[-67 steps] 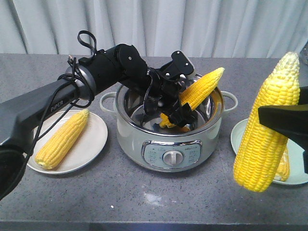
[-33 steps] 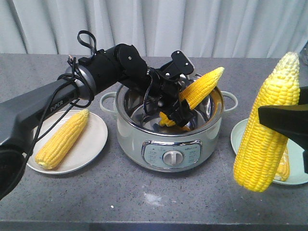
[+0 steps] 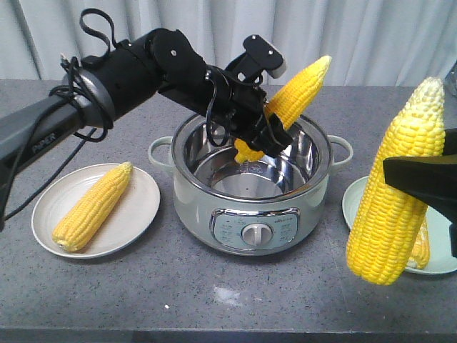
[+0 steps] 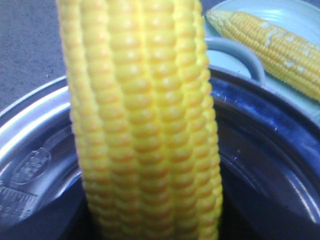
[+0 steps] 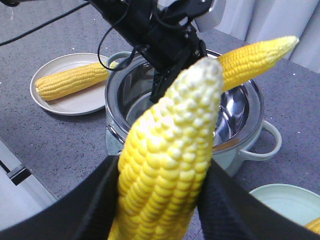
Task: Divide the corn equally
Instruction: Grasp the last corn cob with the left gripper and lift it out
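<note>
My left gripper is shut on a corn cob and holds it tilted partly in the open pot, paler tip up and to the right. That cob fills the left wrist view between the dark fingers. At the right, my right gripper is shut on a second corn cob, held upright in front of the green plate. In the right wrist view this cob sits between the black fingers. A third cob lies on the white plate. Another cob lies on the green plate.
The silver electric pot, with side handles and a front dial, stands mid-table between the two plates. Its inside shows bare metal. The left arm with loose cables reaches in from the left over the white plate. A curtain hangs behind.
My left gripper has lifted its cob partway out of the pot. The right gripper and its cob have not moved.
</note>
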Controlling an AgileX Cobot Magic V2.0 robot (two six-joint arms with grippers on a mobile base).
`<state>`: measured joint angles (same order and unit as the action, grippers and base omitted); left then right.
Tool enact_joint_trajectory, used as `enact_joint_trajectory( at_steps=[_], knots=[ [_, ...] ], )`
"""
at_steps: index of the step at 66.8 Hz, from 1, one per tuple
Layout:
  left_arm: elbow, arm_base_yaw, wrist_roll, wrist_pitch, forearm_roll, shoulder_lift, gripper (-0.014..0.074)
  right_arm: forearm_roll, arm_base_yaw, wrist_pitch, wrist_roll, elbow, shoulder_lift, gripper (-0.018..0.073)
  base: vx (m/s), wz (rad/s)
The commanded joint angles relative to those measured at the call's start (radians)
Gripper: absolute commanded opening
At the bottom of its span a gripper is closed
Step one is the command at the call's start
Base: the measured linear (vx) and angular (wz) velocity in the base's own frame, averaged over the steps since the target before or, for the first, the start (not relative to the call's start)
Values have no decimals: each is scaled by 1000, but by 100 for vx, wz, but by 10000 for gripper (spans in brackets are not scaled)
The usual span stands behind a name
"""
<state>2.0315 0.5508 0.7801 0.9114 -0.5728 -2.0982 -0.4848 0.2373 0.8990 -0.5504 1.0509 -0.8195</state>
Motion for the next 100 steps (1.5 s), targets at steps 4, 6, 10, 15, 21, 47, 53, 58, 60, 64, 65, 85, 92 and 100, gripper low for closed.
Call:
enact_joint_trajectory(
  at_steps=[4, 6, 10, 15, 21, 47, 53, 58, 60, 64, 65, 85, 92, 100],
  knots=[
    [22, 1, -110, -13, 49, 138, 272, -23, -1, -65, -5, 25, 4, 112, 0, 0],
    [15, -1, -131, 1, 68, 154, 272, -23, -1, -65, -5, 25, 4, 112, 0, 0],
    [-14, -6, -151, 16, 91, 192, 272, -23, -1, -65, -5, 25, 4, 112, 0, 0],
    [-73, -19, -159, 5, 86, 252, 272, -23, -1, -65, -5, 25, 4, 112, 0, 0],
    [-171, -35, -163, -51, 90, 327, 272, -23, -1, -65, -5, 25, 4, 112, 0, 0],
    [-595, -67, -149, -238, 94, 684, 272, -23, -1, -65, -5, 25, 4, 112, 0, 0],
    [-672, -67, -149, -264, 99, 758, 272, -23, -1, -65, -5, 25, 4, 112, 0, 0],
    [-726, -67, -149, -271, 100, 823, 272, -23, -1, -65, -5, 25, 4, 112, 0, 0],
    [-751, -67, -149, -271, 100, 845, 272, -23, -1, -65, -5, 25, 4, 112, 0, 0],
    [-790, -67, -151, -271, 100, 895, 272, -23, -1, -65, -5, 25, 4, 112, 0, 0],
    [-800, -67, -151, -271, 100, 906, 272, -23, -1, -65, -5, 25, 4, 112, 0, 0],
    [-999, -67, -155, -287, 97, 1138, 272, -23, -1, -65, -5, 25, 4, 112, 0, 0],
    [-1070, -67, -155, -287, 89, 1210, 272, -23, -1, -65, -5, 25, 4, 112, 0, 0],
    [-1144, -67, -155, -290, 89, 1287, 272, -23, -1, -65, -5, 25, 4, 112, 0, 0]
  ],
)
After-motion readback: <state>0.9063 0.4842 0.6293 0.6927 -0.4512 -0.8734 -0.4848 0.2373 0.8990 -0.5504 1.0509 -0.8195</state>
